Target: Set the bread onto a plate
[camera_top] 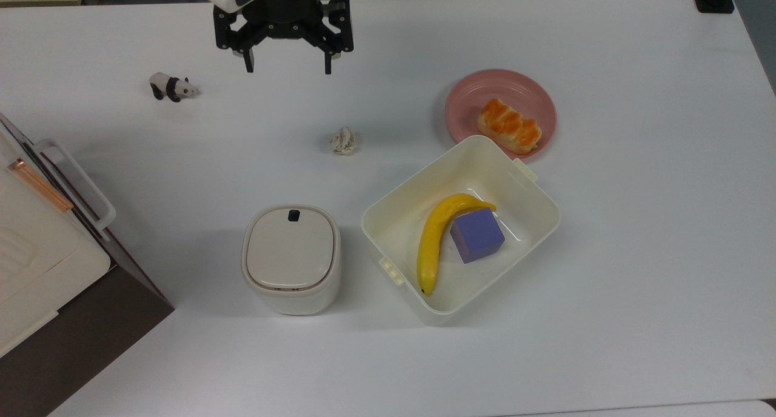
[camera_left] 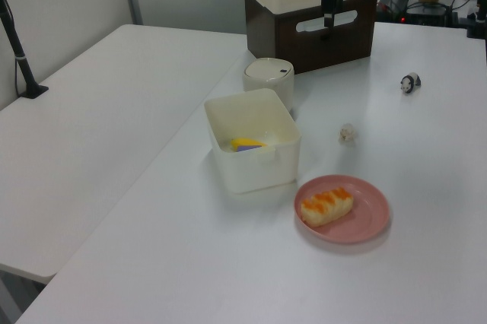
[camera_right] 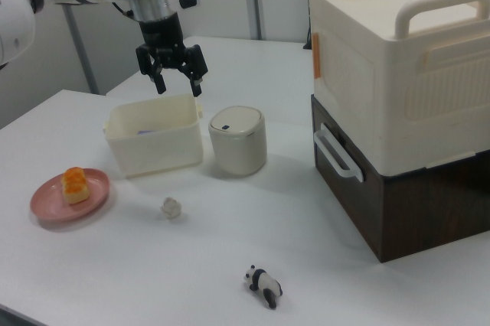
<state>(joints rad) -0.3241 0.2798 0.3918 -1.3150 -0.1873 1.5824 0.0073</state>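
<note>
The bread (camera_top: 508, 125) already lay on the plate (camera_top: 467, 90) at the top view's upper right, so the placing looked done. The gripper (camera_top: 286, 58), fingers spread and empty (upper centre-left, well apart), probably needed only to pull clear.

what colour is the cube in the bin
Purple; the small cube in the cream rectangular bin shows best in the top view.

The gripper (camera_top: 287, 66) hangs near the top view's upper edge, left of centre, jaws spread wide and empty, pointing downward; in the right view's upper left, the arm enters from the left edge.
</note>
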